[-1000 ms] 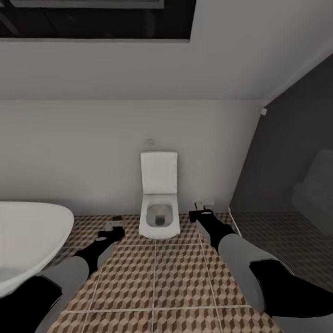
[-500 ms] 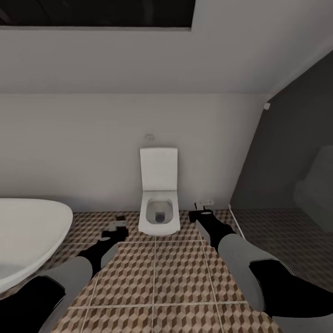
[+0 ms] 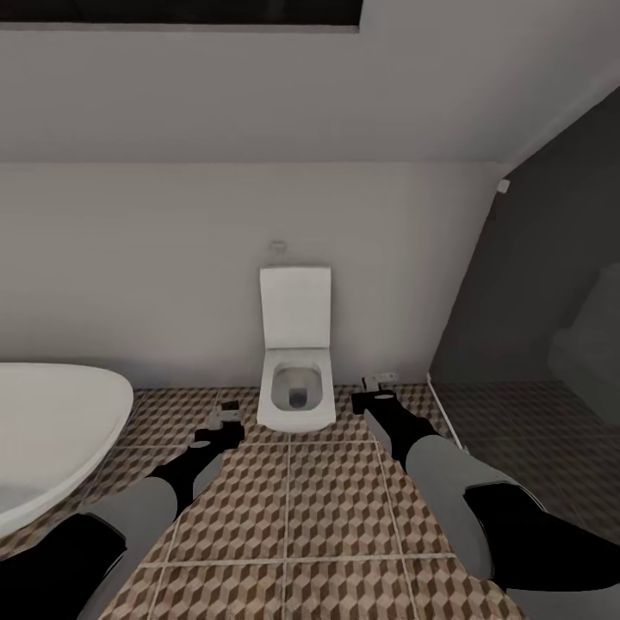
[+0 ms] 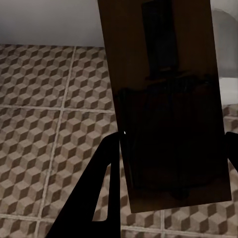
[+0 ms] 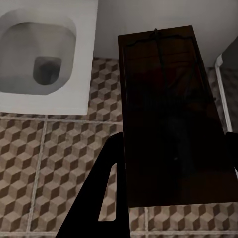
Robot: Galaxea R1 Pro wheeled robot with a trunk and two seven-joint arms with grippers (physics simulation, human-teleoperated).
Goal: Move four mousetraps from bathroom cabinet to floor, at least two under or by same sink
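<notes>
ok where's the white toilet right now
In the head view the white square toilet stands against the far wall, dead ahead between both arms, right of the white bathtub.

The floor (image 3: pixel 293 517) is tile, matt, printed with brown, beige and white cubes between pale grout lines. The toilet (image 3: pixel 296 379) and the bathtub (image 3: pixel 52 430) look like smooth white ceramic with a soft sheen. The wall (image 3: pixel 172 275) is plain and matt. Each wrist view shows a dark brown wooden board (image 4: pixel 168 109) (image 5: pixel 173 124), smooth, faintly glossy, with thin dark metal wire.
</notes>
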